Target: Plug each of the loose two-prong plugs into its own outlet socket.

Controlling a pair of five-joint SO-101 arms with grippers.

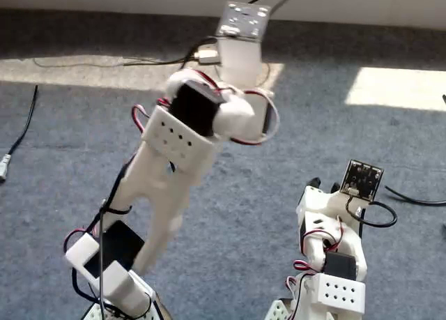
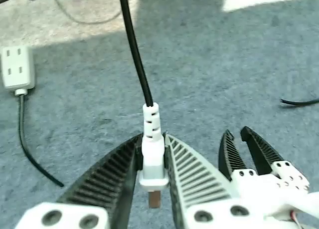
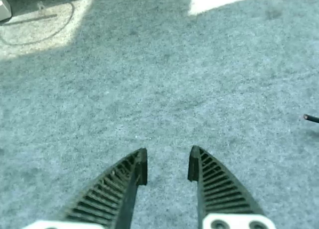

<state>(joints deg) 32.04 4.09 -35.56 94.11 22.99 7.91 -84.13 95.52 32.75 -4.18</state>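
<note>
here the left hand (image 2: 152, 139) pinches the white plug (image 2: 152, 161) at its tips.

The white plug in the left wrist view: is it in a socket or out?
Out. The left gripper holds the plug, prongs bare; the white outlet lies apart.

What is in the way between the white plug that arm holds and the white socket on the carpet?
Nothing visible. The left gripper is shut on the plug, and only bare carpet lies between it and the outlet socket.
</note>
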